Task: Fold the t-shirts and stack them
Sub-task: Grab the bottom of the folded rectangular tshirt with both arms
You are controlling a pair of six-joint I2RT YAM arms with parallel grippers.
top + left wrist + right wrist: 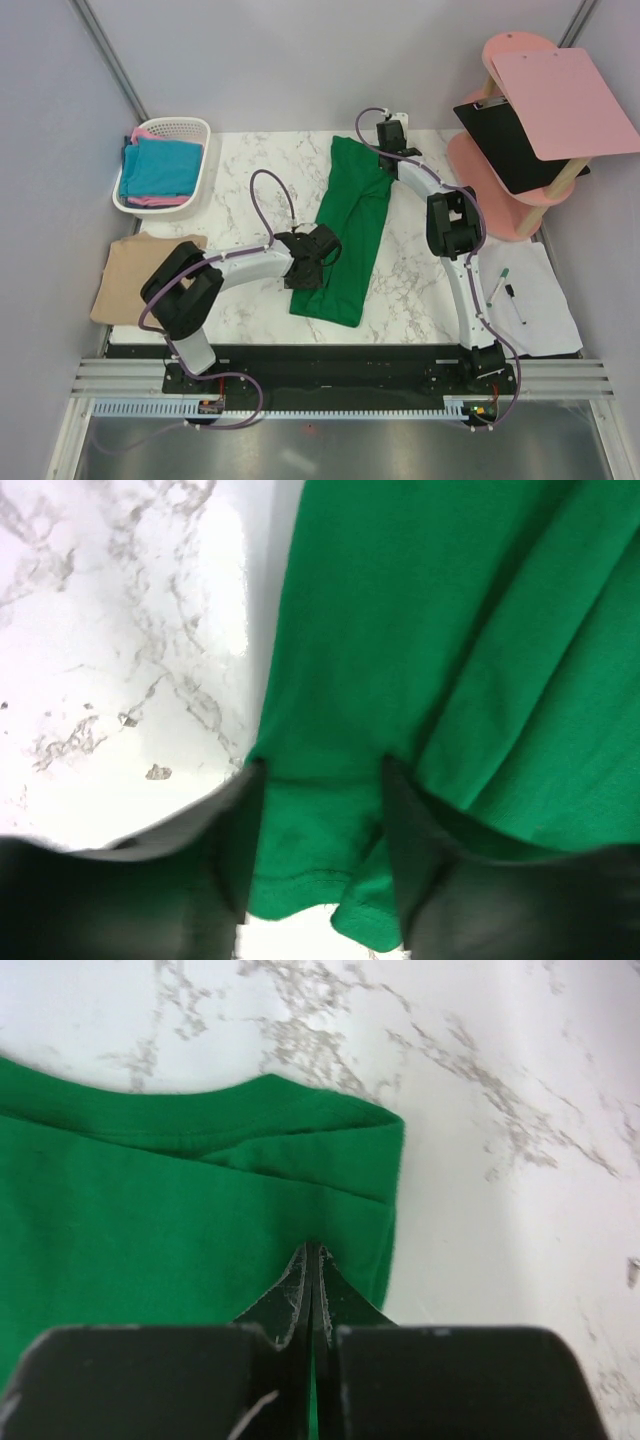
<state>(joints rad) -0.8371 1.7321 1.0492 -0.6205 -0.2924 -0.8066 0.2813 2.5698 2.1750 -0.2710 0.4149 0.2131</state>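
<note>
Green shirt (350, 230), folded into a long strip, on the middle of the marble table (250, 160), running from the table's far edge toward its near edge. Left gripper (322, 250) at the strip's left edge, about mid-table: fingers (235, 870) parted, a hemmed edge of the green cloth (450, 630) lying loose in the gap between them, not pinched. Right gripper (380, 145) at the strip's far end, near the table's far edge: jaws closed tight (312, 1255), tips over the cloth (150, 1220) just inside its folded corner. Tan shirt (135, 275) flat on the table's near left corner, overhanging the edge. Basket (170, 122) on the table's far left corner, holding a teal shirt (160, 165) and a pink shirt (158, 201).
</note>
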